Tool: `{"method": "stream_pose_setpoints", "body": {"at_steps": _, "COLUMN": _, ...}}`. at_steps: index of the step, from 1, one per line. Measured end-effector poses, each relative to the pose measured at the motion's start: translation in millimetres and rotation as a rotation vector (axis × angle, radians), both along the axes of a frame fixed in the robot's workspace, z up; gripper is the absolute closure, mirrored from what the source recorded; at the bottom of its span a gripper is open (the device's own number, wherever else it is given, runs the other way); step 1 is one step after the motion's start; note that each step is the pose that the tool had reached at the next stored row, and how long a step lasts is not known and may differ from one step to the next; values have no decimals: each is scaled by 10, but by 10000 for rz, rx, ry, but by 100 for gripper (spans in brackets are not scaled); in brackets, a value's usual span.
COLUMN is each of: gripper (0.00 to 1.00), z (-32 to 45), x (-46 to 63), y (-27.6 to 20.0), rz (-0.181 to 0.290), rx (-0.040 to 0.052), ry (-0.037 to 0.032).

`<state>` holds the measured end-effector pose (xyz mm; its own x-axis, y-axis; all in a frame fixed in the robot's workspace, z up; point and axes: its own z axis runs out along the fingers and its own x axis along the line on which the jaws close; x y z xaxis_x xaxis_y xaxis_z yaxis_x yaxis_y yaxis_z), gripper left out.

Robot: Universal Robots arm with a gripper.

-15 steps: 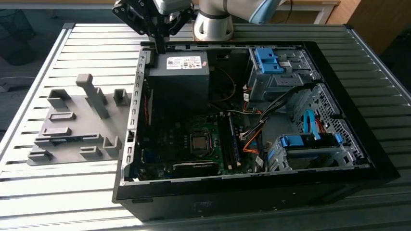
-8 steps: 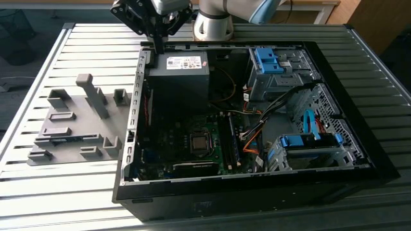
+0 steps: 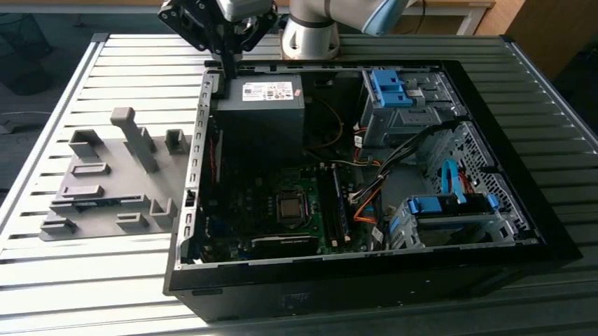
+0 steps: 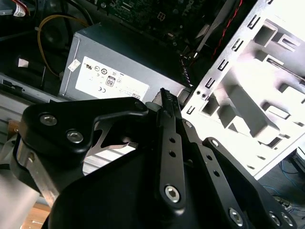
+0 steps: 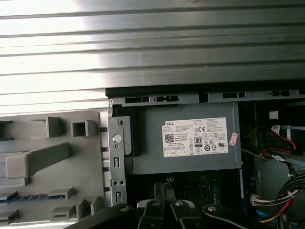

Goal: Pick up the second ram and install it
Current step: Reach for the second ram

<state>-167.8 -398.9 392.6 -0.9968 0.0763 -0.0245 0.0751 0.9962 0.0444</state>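
The second ram point(image 3: 92, 204) is a thin blue-green strip lying edge-up in a slot of the grey holder tray point(image 3: 112, 175), on the exterior view's left of the open computer case point(image 3: 374, 266). The first wrist view shows the same ram point(image 5: 31, 196) in the tray point(image 5: 47, 157). My gripper point(image 3: 229, 68) hangs above the case's back corner beside the grey power supply point(image 3: 266, 105), well away from the ram. Its thin black fingers sit together with nothing between them in both wrist views point(image 4: 164, 94) point(image 5: 164, 187).
Inside the case are the motherboard with long dark memory slots point(image 3: 334, 206), loose orange and black cables point(image 3: 374, 196) and drive bays with bright blue latches point(image 3: 388, 87). Upright grey posts point(image 3: 140, 140) rise from the tray. Everything rests on a ribbed metal table point(image 3: 94, 280).
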Motion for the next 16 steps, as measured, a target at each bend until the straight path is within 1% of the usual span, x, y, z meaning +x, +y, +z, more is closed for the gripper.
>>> {"method": "stream_pose_setpoints", "body": {"at_steps": 16, "gripper": 89, "z": -1, "x": -60, "y": 0, "rz": 0, "rx": 0, "ry": 0}}
